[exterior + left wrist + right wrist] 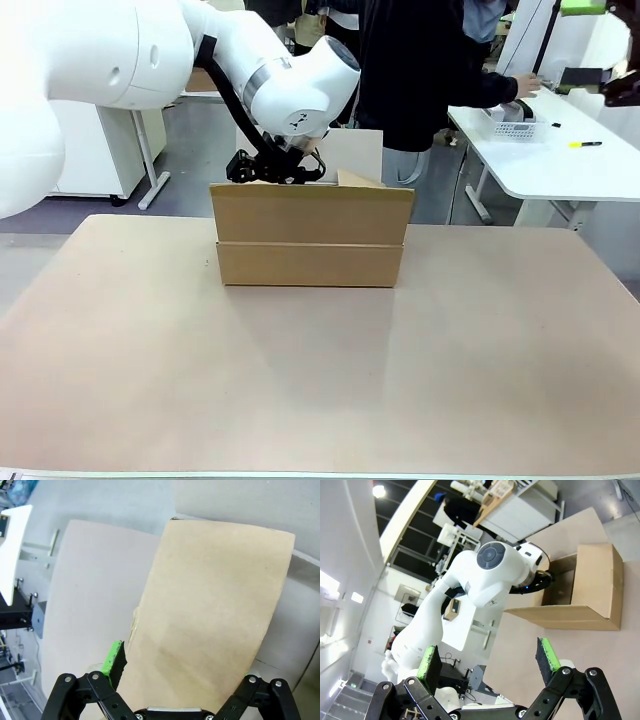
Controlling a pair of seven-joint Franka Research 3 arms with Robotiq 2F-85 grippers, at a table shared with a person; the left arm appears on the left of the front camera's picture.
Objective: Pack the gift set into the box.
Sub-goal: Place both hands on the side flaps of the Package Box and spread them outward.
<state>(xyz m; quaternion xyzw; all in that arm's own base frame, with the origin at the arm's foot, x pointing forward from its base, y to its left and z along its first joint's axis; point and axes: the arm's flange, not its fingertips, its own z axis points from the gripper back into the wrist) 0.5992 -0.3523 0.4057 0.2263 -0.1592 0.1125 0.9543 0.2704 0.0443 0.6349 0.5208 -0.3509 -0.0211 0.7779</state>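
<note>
Brown corrugated cardboard carton (310, 235), big and rectangular, sits on the tan tabletop (320, 390), and the left gripper (170, 664) is right at its top edge, on the end of the white left arm (490, 575). From the wrist camera, a plain cardboard flap (215, 610) runs straight out ahead of that gripper and lies over one finger, so that finger is hidden. The other finger's green pad (114, 660) sits just beside the flap's edge. The knuckles are spread wide, so the jaws look fully open, and as far as I can see nothing is clamped. Can't tell whether the pad actually touches the cardboard though.

The right gripper (490, 662) is well apart from the carton, with both green pads spread wide and nothing between them. From there the carton is far ahead and off to one side. A person in a dark top (410, 80) stands beyond the carton, past the left gripper.
</note>
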